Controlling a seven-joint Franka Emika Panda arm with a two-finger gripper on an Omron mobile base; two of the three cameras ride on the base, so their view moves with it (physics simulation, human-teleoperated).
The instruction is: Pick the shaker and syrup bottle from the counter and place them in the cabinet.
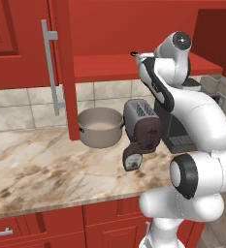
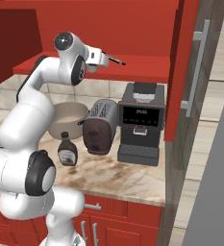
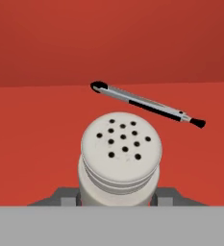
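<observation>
The pale grey shaker is held between my gripper's fingers, its perforated cap facing the hand camera. My gripper is shut on it at the front edge of the red cabinet's inner shelf. How far the shaker sits above the shelf is not visible. The dark brown syrup bottle stands on the beige marble counter, in front of the toaster and well below my gripper.
A thin dark-and-silver rod lies on the shelf just beyond the shaker. Open cabinet doors flank the shelf. On the counter below stand a grey pot, a toaster and a coffee machine.
</observation>
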